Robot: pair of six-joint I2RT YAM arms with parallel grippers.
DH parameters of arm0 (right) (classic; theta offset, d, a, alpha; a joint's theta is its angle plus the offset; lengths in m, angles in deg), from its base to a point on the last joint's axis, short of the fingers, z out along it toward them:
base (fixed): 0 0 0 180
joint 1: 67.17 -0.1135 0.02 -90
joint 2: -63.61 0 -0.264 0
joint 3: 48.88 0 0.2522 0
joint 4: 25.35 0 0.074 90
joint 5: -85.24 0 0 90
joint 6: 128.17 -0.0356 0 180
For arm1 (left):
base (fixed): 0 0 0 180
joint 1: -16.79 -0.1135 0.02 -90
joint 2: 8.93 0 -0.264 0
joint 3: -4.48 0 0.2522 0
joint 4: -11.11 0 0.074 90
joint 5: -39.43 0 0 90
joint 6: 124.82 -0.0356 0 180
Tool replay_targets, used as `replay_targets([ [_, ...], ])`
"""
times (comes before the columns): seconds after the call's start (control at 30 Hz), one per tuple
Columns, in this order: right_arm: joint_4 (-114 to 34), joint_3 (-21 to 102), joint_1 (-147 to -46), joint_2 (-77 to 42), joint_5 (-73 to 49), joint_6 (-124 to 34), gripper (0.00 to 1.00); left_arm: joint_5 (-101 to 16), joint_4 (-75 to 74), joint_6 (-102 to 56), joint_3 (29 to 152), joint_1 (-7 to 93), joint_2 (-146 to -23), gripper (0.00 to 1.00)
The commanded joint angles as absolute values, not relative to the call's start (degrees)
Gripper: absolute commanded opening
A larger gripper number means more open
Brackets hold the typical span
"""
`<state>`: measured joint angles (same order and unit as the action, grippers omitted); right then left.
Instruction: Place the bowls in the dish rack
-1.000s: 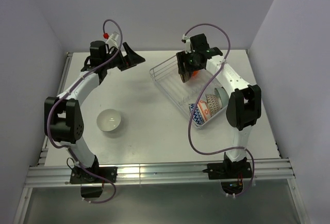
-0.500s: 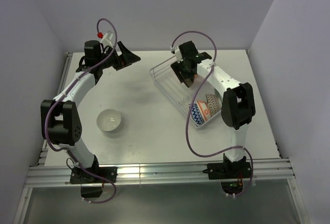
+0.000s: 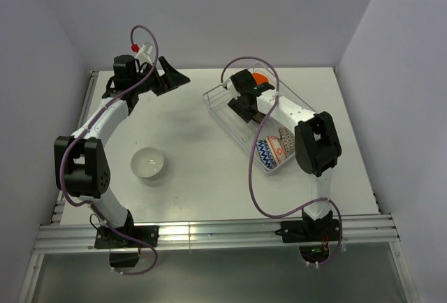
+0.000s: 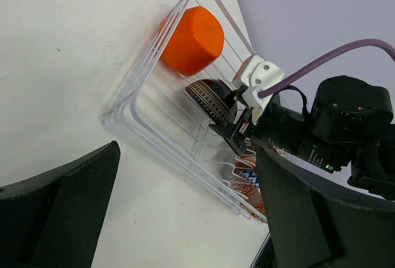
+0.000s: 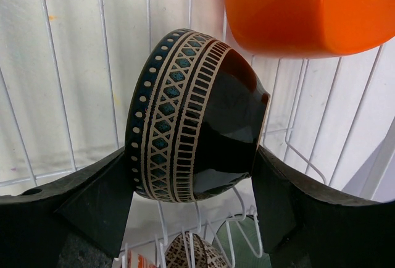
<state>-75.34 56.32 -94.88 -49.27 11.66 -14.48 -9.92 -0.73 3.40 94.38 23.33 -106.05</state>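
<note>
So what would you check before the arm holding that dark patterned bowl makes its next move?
1. Grip: right fingers clamp the dark patterned bowl on both sides: ok.
2. Bowl over the dish rack: ok.
3. Gap to the orange bowl: cannot tell.
4. Bowl seated in its slot: cannot tell.
5. Free arm: left fingers open, empty: ok.
6. All bowls loaded: not ok, white bowl sits on the table.
</note>
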Motion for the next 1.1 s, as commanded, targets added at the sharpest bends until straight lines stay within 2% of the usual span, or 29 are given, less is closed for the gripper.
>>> replay_targets([
  [0.0,-70.49,56.21,-95.12,-48.1,17.3,-12.15,0.0,-9.61,-0.36,1.83,94.97,23.11,-103.49,0.97],
  [0.3,-70.84,58.84,-95.56,-47.4,18.09,-11.45,0.0,-9.0,-0.1,2.27,95.41,22.85,-104.37,0.97],
  [1.07,-67.5,54.01,-95.47,-47.31,22.13,-7.58,0.0,-7.94,-0.01,1.92,95.41,21.53,-105.25,0.97],
])
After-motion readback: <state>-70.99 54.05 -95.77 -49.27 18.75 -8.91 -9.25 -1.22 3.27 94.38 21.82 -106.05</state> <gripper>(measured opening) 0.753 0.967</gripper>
